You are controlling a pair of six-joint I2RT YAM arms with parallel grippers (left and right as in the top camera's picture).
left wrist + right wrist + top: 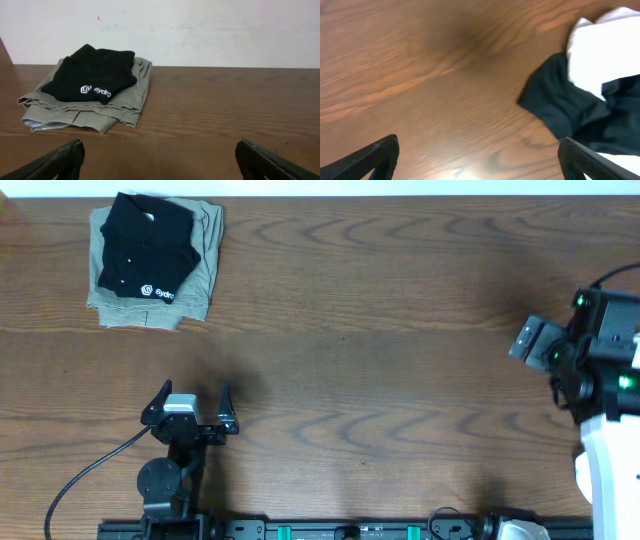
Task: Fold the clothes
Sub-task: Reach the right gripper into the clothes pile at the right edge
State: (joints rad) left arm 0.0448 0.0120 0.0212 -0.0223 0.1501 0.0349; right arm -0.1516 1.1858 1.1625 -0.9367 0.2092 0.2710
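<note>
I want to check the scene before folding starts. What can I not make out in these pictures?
- White cloth, right wrist view: cut off by the right edge, blurred; garment type unclear.
- Dark cloth, same view: blurred, cut off by the edge.
- Khaki garment, overhead: mostly covered by the black shirt; type unclear.

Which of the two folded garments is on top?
The black shirt with the white logo; the khaki garment lies underneath, showing around its edges.
</note>
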